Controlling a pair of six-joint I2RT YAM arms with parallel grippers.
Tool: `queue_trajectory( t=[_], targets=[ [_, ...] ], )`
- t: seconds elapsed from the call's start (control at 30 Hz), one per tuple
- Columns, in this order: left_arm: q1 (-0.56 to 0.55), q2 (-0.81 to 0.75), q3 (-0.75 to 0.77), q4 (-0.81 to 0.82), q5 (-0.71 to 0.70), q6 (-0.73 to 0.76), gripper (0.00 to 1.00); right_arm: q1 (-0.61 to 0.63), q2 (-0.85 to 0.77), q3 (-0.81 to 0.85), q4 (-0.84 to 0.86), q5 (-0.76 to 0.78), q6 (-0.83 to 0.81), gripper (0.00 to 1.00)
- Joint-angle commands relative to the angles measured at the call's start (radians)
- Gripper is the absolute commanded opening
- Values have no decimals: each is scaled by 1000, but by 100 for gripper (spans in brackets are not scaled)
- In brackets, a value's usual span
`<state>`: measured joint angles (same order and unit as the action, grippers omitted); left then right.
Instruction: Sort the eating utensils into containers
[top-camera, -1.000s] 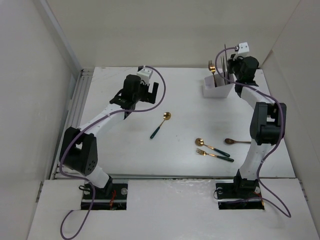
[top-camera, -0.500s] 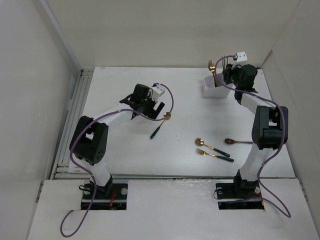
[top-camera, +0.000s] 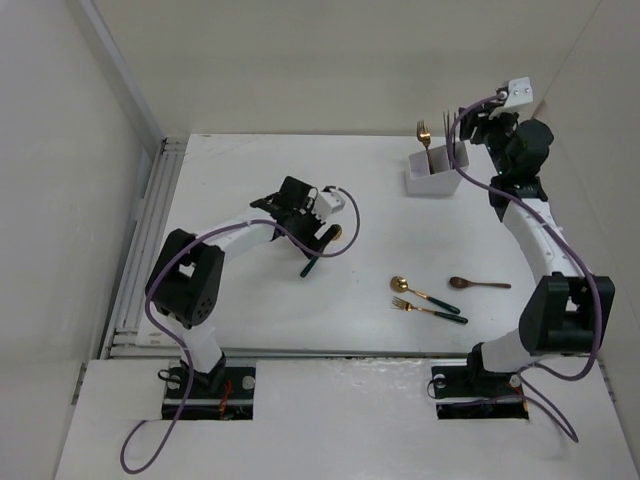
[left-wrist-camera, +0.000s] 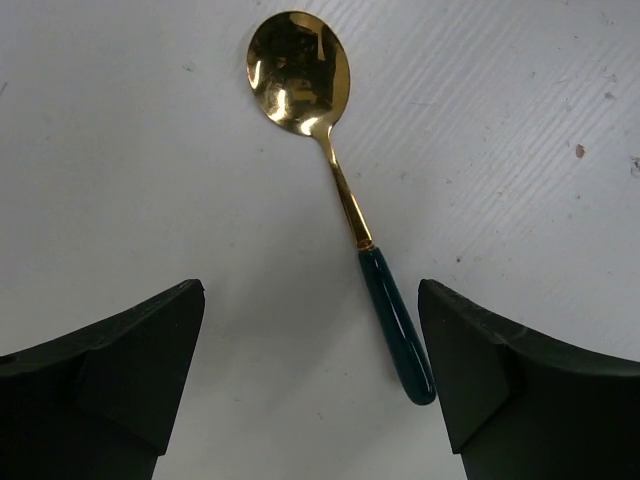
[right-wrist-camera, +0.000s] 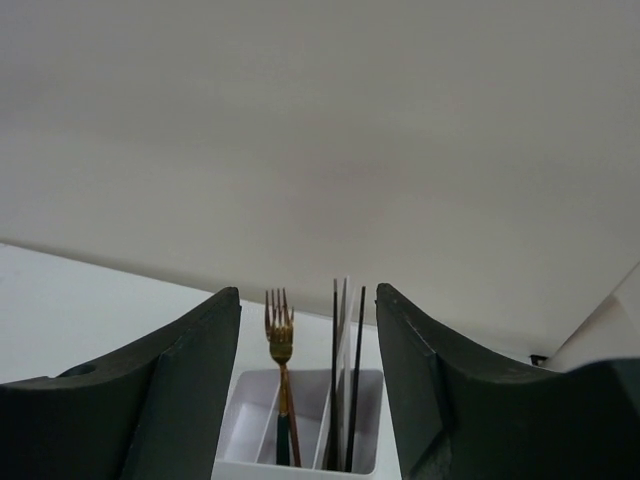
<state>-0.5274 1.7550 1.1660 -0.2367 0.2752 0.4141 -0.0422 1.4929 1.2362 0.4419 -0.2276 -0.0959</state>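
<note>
left claw (left-wrist-camera: 310, 292), spread, hovers over the spoon (left-wrist-camera: 342, 195), which runs bowl far-right to handle near-left between its fingers. right claw (right-wrist-camera: 307, 300) spread, empty.

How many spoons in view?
3: a green-handled spoon under the left gripper, a second green-handled spoon centre-right, the brown spoon beside it. The holder may hide more.

Glossy gold metal spoon (left-wrist-camera: 375, 270) with smooth dark green handle — matt white table (left-wrist-camera: 130, 150), white plastic holder (right-wrist-camera: 300, 470)
</note>
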Motion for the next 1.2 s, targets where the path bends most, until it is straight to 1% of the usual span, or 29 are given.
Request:
queue_trajectory(
  t=[0.0,0.03,0.1,0.2,0.43,0.53,0.57,0.63,0.67,0.77,0.87,0.9,0.93,0.97,1.0,1.13,1.17],
  targets=[
    [-28,30,50,-52,7,5,85,25,-60,-44,-48,11,12,62],
    [-40,43,61,-52,-40,-10,84,34,-72,-53,-48,11,12,62],
    [-49,76,80,-52,-41,-37,80,34,-111,-73,-48,11,12,63],
    [-49,86,93,-52,-51,-72,78,44,-143,-98,-68,11,12,63],
    [-101,86,47,-72,-105,-112,71,44,-198,-116,-77,11,-7,64],
    [-102,77,23,-101,-116,-136,71,44,-207,-116,-77,1,-18,66],
    [-102,77,23,-101,-116,-136,70,44,-207,-116,-77,1,-30,66],
    [-102,77,9,-90,-116,-136,63,44,-207,-125,-86,1,-40,66],
    [-112,105,23,-90,-116,-146,57,44,-207,-126,-86,1,-41,66],
    [-112,141,60,-124,-134,-156,52,44,-218,-135,-86,1,-51,67],
    [-112,141,51,-133,-123,-156,39,44,-227,-135,-86,10,-60,67],
    [-112,141,50,-133,-123,-156,33,44,-238,-135,-86,10,-61,68],
    [-112,141,50,-133,-123,-167,13,44,-238,-135,-86,22,-61,68],
    [-112,141,50,-133,-114,-167,4,44,-238,-135,-86,36,-61,68],
    [-112,141,50,-133,-105,-167,0,44,-247,-135,-86,36,-61,68],
    [-91,141,104,-151,-80,-158,0,34,-247,-144,-86,45,-70,68],
    [-91,141,142,-151,-65,-149,0,34,-247,-144,-86,45,-70,68]
  ],
)
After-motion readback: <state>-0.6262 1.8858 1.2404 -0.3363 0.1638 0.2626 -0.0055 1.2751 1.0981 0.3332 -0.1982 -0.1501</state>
